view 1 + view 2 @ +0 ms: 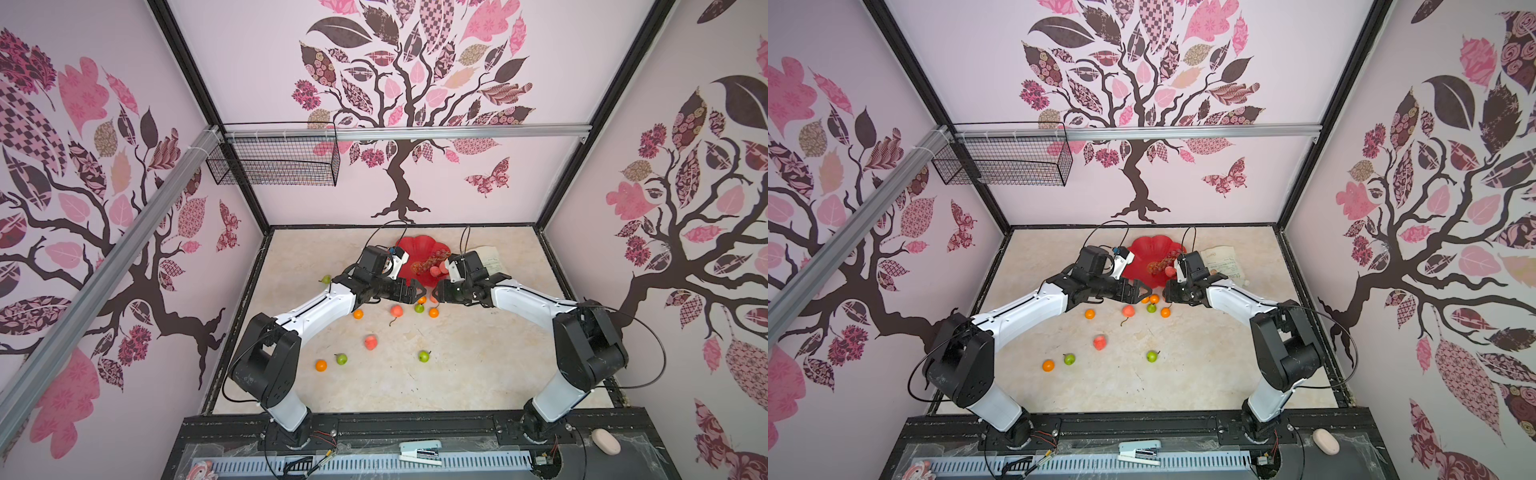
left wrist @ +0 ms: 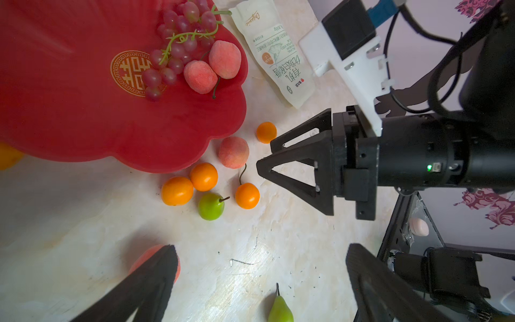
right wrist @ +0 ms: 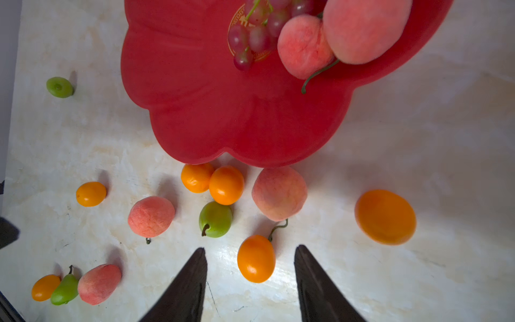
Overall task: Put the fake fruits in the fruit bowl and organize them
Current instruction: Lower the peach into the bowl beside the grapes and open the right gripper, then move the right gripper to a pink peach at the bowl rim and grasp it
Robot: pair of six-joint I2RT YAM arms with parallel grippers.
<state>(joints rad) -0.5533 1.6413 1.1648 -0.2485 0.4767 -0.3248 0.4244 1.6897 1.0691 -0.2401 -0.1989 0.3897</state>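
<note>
Between the right fingers point(image 3: 186, 290), seemingly untouched, lies an orange point(image 3: 256, 258).

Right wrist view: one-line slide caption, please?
Open right claw frames a loose orange fruit on the table; beyond, the fruit bowl holds grapes and two peaches.

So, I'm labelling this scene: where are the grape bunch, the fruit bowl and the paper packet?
grape bunch point(image 2: 176, 64): left wrist view, on a grape mid-bunch.
fruit bowl point(image 2: 83, 120): left wrist view, on its bare red floor.
paper packet point(image 2: 278, 55): left wrist view, on its printed face.
</note>
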